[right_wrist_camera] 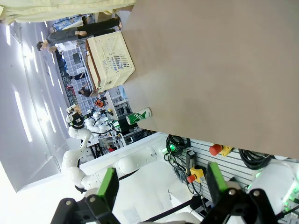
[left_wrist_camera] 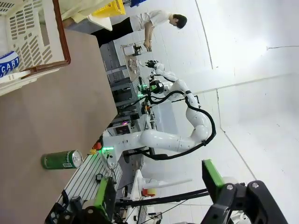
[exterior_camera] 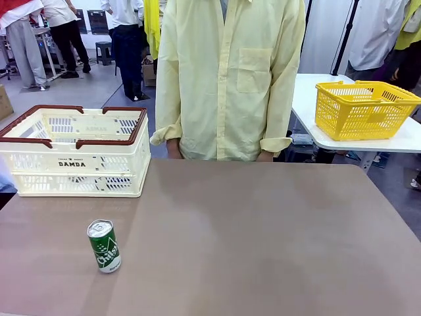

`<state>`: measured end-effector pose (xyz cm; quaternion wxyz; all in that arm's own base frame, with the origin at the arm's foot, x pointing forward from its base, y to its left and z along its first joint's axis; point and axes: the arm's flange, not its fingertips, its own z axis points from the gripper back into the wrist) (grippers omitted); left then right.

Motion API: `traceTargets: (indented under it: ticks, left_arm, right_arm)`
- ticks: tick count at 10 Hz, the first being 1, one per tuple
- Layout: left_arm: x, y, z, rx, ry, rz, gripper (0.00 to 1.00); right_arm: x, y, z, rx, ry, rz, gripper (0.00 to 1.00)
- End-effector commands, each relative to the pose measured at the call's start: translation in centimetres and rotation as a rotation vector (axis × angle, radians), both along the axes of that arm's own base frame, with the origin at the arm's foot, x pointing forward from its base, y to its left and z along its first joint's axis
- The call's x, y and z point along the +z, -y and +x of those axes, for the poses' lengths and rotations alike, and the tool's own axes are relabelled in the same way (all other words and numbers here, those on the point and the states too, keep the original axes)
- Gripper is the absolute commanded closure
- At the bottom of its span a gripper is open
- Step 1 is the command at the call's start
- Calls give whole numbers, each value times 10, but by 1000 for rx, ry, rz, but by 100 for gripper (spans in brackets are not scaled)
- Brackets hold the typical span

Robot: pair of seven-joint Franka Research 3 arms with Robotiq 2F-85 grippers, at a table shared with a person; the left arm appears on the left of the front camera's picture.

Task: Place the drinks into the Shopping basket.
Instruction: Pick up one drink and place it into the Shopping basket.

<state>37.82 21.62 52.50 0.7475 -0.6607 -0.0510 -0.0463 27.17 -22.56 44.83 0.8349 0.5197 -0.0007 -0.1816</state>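
While one green can (exterior_camera: 104, 246) stands upright on the table (exterior_camera: 263, 237), near the robot's edge on its left side, neither gripper holds anything. The left gripper (left_wrist_camera: 159, 196) is spread wide with nothing between its green pads (left_wrist_camera: 212, 173); the right gripper (right_wrist_camera: 159, 189) is likewise released and unloaded. Both appear drawn back off the table's near edge.

The can's long axis is vertical, silver top up. In the left wrist view it lies a short way ahead of the left fingers, toward the table; in the right wrist view it sits well off, across the bare tabletop. The left arm is judged clearly the nearer, and the approach would be forward from that side.

The basket (exterior_camera: 75, 148) sits at the far-left corner of the table, beyond the can — well apart from it. From the front its interior cannot be seen below the rim; the left wrist view shows a blue object with white lettering (left_wrist_camera: 8, 64) inside it, possibly a can already placed, though too little shows to confirm.

A person (exterior_camera: 227, 72) stands at the far edge, hands out of sight below the tabletop. A yellow basket (exterior_camera: 364, 108) rests on a separate table — not part of the task.
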Motion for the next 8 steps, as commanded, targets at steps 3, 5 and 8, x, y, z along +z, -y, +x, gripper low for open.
traceTargets:
  ticks: [3, 5, 8]
  left_arm:
    - [65, 105, -33, 56, -70, 269, 0]
    - [79, 173, -75, 34, -132, 478, 0]
    - [67, 255, -133, 97, -108, 916, 0]
  right_arm:
    - [2, -1, -2, 2, -4, 1, 0]
    - [2, -1, -2, 2, -4, 1, 0]
    - [2, -1, -2, 2, -4, 1, 0]
